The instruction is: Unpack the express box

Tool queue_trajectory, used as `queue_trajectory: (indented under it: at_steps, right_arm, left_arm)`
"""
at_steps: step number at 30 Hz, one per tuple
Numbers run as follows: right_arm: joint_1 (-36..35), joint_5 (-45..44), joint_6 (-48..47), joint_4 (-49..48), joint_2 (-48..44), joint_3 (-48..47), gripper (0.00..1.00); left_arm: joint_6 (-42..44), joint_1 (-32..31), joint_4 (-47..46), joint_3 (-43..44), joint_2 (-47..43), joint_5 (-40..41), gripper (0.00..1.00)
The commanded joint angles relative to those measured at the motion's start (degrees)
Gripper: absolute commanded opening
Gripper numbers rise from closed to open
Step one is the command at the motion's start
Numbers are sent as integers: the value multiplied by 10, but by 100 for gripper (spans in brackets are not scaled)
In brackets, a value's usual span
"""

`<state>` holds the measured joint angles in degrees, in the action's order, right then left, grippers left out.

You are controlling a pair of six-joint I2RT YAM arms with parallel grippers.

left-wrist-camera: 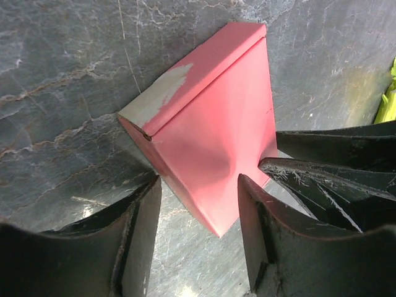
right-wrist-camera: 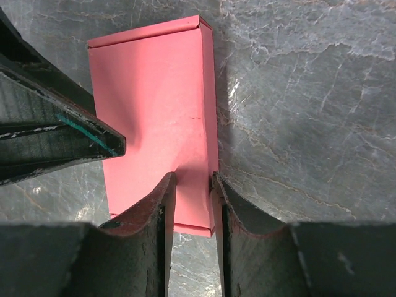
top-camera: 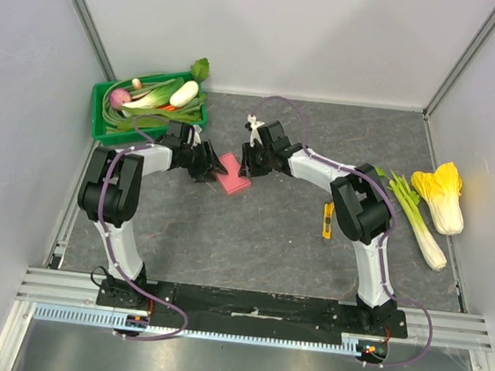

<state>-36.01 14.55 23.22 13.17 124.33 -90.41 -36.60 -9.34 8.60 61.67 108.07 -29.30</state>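
From above, the express box (top-camera: 233, 178) lies flat in the middle of the gray table (top-camera: 267, 250). The left gripper (top-camera: 207, 162) is at one side of it and the right gripper (top-camera: 248, 161) is at the other, and both touch it. The box looks small, thin and light, so I think it would slide if nothing held it down. From up here I cannot see a flap, or how the jaws stand.

In the left wrist view, the left gripper's fingers (left-wrist-camera: 272, 247) are spread wide, with a corner of the box between them. One tip rests on the top of the box. The card is dented there, so I think it is soft and would crush if squeezed hard. A seam runs along the far end, where the pink is rubbed pale. That may be the lid, and a good place to pull.

In the right wrist view, the right gripper's fingers (right-wrist-camera: 148, 241) are pinched tight on the long side edge of the box. They cover the near end of the box. Nobody can see what is inside.
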Motion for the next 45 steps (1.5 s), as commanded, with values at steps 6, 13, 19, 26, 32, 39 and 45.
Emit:
queue_trajectory:
  at_steps: [6,13,19,26,32,39,45]
  right_arm:
    - [0,38,25,4,-28,31,34]
    - [0,33,37,10,-13,35,34]
    - [0,19,39,20,-11,34,34]
    - [7,21,55,21,-11,42,35]
    - [14,37,62,12,-7,45,35]
    - [25,36,76,-5,-22,70,35]
    - [36,41,83,-21,-30,96,33]
  left_arm:
    - [-22,0,-45,5,-2,-49,49]
    - [-22,-8,-120,-4,-21,-130,43]
    - [-27,-16,-167,-21,-32,-170,35]
    - [-14,-34,-194,-16,-29,-234,29]
    - [-19,-52,-219,-9,-25,-260,28]
    - [-26,-62,-221,2,-15,-263,28]
    - [-29,-76,-220,21,-1,-273,29]
